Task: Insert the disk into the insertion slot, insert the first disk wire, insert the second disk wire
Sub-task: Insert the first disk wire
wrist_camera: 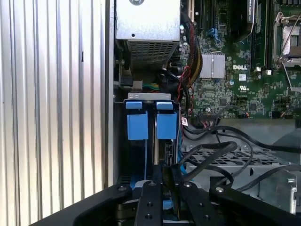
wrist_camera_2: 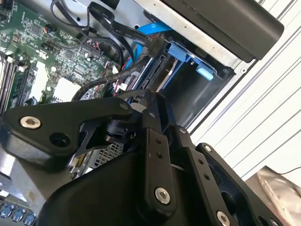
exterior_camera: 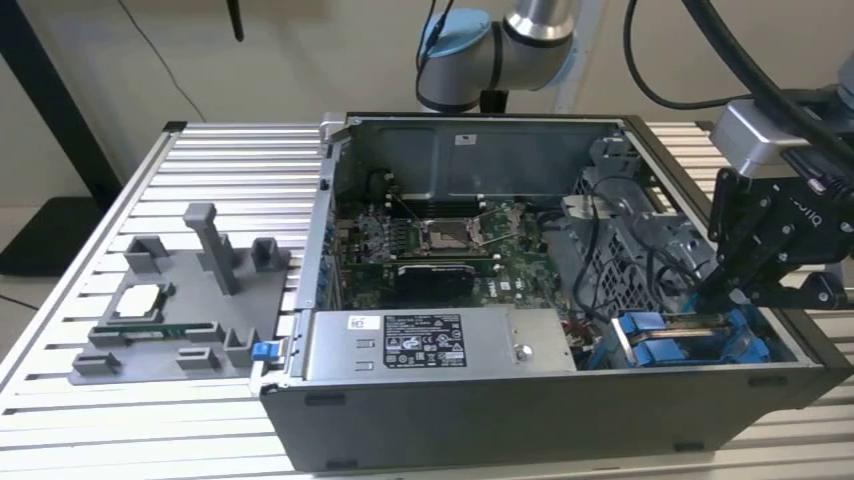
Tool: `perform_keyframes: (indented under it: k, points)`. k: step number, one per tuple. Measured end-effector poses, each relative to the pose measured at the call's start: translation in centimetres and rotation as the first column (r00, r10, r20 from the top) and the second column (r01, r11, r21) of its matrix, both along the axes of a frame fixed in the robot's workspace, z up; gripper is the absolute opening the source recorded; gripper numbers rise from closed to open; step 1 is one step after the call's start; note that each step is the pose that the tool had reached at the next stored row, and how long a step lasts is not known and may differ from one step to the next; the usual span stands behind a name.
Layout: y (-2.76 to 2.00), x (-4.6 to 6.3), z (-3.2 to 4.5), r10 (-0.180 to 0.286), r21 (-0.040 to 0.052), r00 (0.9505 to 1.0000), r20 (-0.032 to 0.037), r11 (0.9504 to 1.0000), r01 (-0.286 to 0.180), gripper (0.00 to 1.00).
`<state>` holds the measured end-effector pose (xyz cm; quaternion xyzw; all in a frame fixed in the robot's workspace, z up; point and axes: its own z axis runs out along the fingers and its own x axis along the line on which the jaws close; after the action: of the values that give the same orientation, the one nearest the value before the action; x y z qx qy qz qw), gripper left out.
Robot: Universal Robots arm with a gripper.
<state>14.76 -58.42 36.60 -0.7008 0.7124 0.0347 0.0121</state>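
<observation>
Here, the gripper (exterior_camera: 707, 295) is held over the insertion slot (wrist_camera: 146, 123), in the corner of the open computer case (exterior_camera: 534, 400) on the exterior view's right. Its jaws are drawn nearly together beside black wires (wrist_camera: 211, 153); whether anything is pinched cannot be told. The disk (wrist_camera_2: 161, 75) is seen edge-on within the slot.
</observation>
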Motion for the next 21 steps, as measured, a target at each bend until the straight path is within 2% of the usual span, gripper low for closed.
perform_keyframes:
  k: [8,17,21]
  points:
    - [0.01,0.1,-0.13,0.000,0.0003,1.0000,0.0027,1.0000,0.000,0.00]
    - [0.02,1.2,-1.18,-0.002,0.0007,1.0000,0.0029,1.0000,0.002,0.00]
    - [0.44,1.2,-1.36,-0.003,0.0007,1.0000,0.0038,1.0000,0.003,0.00]
